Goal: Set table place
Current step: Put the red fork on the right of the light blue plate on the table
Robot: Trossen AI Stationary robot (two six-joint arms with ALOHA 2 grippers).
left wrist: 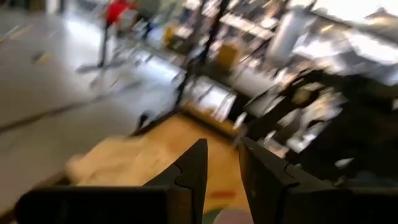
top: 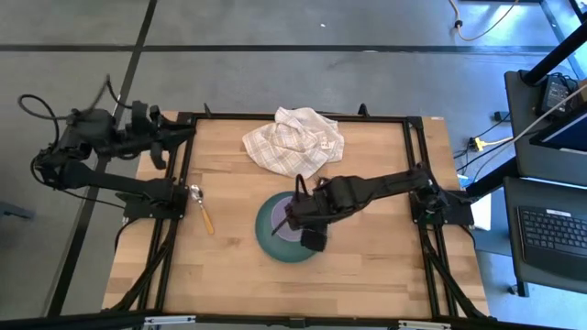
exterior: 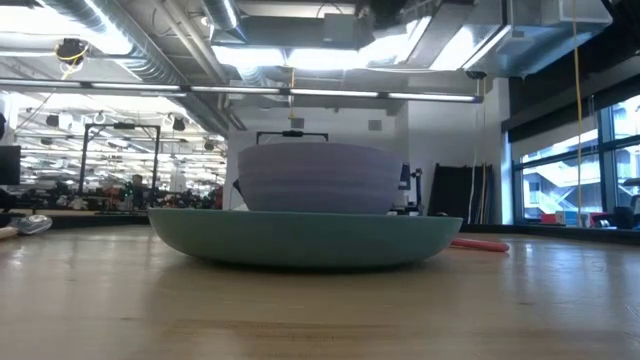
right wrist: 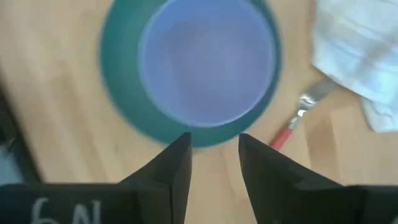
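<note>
You see fork (right wrist: 297, 120) tines tucked under cloth (right wrist: 360, 56); bowl (top: 292, 223) mostly hidden beneath right arm overhead.

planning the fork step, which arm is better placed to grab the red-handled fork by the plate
Right. The right gripper hangs open above the teal plate and lilac bowl, and the fork lies just beside the plate in its wrist view. The left gripper is at the table's far left corner.
</note>
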